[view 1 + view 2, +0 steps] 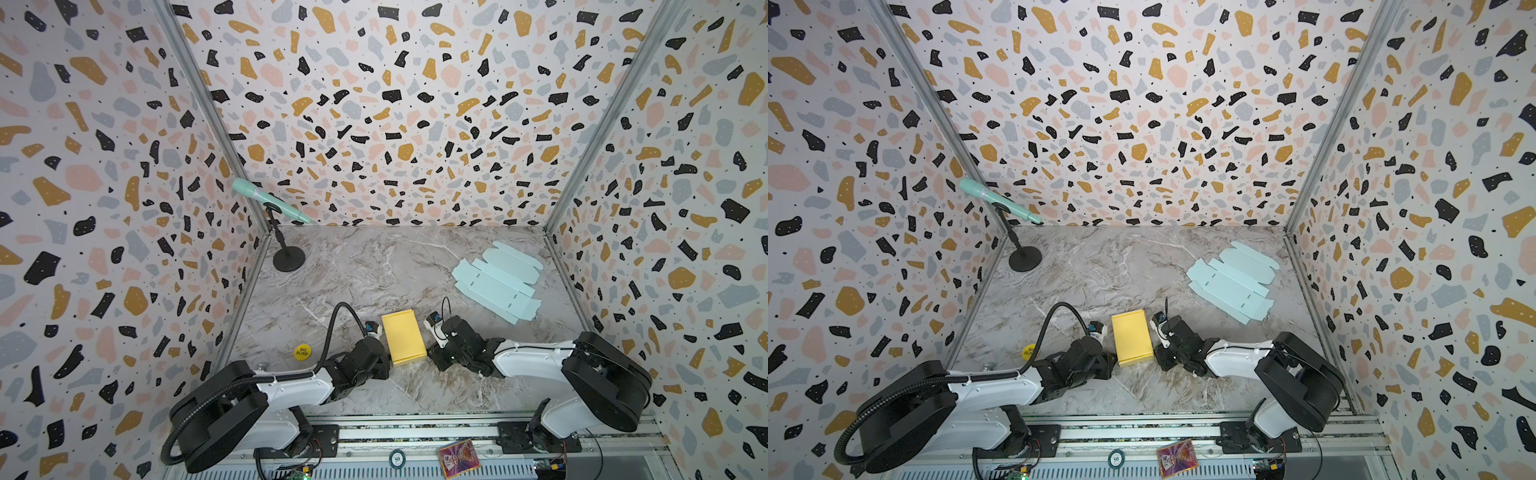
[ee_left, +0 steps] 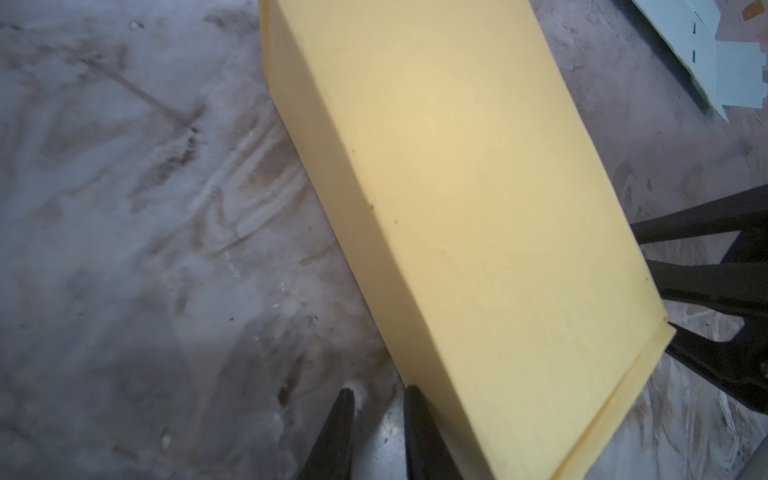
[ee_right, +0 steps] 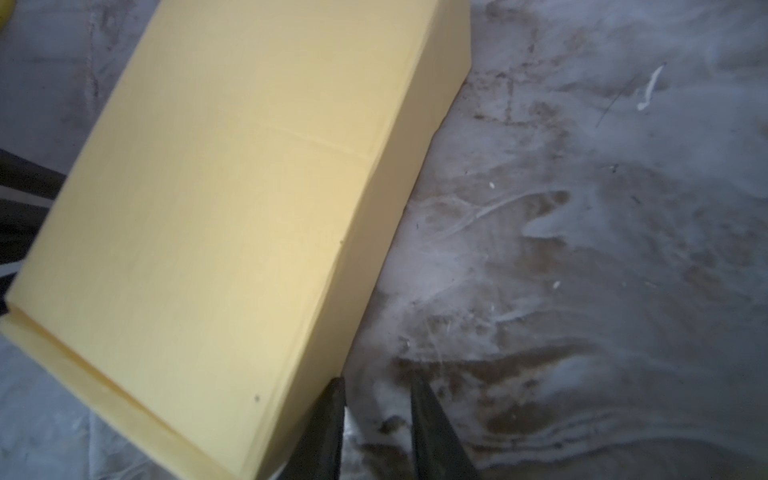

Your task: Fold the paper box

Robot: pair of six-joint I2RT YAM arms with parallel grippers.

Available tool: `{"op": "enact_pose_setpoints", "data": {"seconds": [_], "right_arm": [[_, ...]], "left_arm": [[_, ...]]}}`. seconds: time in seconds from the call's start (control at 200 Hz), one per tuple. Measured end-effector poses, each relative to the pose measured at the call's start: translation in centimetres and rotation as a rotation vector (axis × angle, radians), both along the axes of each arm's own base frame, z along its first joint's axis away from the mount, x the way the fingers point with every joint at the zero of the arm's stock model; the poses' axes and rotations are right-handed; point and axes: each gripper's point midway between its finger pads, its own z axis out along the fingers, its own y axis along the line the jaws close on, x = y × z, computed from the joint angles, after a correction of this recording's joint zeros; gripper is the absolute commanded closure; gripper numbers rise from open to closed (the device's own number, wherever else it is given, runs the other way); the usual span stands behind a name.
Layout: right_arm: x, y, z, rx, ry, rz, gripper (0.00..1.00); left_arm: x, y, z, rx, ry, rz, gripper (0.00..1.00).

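**Box looks shut, both end effectors flank it: final squaring or release**

The yellow paper box sits on the desk, near-centre between the two arms. Its broad face is up and it looks closed. The left wrist view shows a thin seam along its near edge.

The left end effector is at the box's left wall by the near corner, with its jaws slightly apart and nothing between them. One finger is touching that wall, or just beside it. The right end effector mirrors this at the right wall, jaws slightly apart and empty, with one finger against the card.

A stack of flat pale-blue blanks lies far right, well apart.

My judgement is that the folding is essentially done and the step in hand is nudging the walls square. The next move calls for checking that the near lip is seated. If it is, both arms should back out sideways without dragging the light box. Any pressing should be gentle, because thin card dents.
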Motion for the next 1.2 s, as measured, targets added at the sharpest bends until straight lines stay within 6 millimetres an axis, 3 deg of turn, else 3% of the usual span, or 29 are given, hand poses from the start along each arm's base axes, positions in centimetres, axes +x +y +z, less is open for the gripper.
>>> {"op": "enact_pose_setpoints", "data": {"seconds": [0.526,0.791,1.021,1.196], "right_arm": [[0.0,-0.2,-0.1,-0.011,-0.027,-0.039,0.7],[-0.8,-0.4,0.1,0.044,0.003,-0.035,0.66],[1.8,-2.4,0.5,0.056,-0.009,-0.113,0.66],[4.2,-1.8,1.1,0.039,-0.056,-0.117,0.67]], "left_arm": [[0.4,-0.3,0.0,0.009,-0.035,0.036,0.77],[1.4,2.0,0.9,-0.008,-0.044,0.077,0.74],[3.7,5.2,1.3,0.059,-0.048,0.141,0.74],[7.3,4.6,2.5,0.078,-0.056,0.14,0.75]]}}
